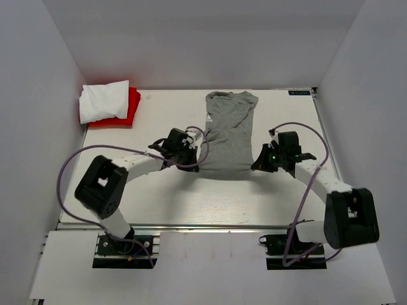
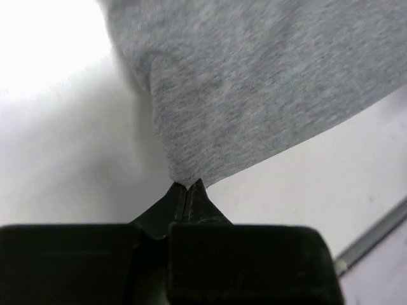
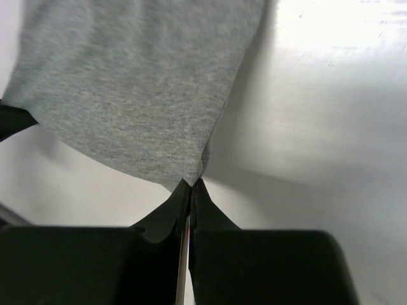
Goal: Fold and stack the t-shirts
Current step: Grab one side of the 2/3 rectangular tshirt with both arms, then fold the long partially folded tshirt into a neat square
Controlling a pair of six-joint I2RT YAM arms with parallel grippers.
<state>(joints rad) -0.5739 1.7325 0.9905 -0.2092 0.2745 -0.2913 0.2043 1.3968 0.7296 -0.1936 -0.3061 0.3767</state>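
The heather-grey t-shirt (image 1: 229, 136) lies in a narrow lengthwise fold on the table's middle, with a small white mark near its far end. My left gripper (image 1: 196, 161) is shut on its near left corner; in the left wrist view the cloth (image 2: 254, 89) runs up from the pinched fingertips (image 2: 187, 184). My right gripper (image 1: 256, 165) is shut on the near right corner, and the right wrist view shows grey fabric (image 3: 133, 89) caught at the tips (image 3: 192, 183). A folded white t-shirt (image 1: 103, 101) rests on a folded red one (image 1: 130, 111) at the far left.
White walls close in the table (image 1: 165, 197) on the left, back and right. A metal rail (image 1: 152, 225) runs along the near edge. Purple cables (image 1: 305, 190) loop from both arms above the tabletop.
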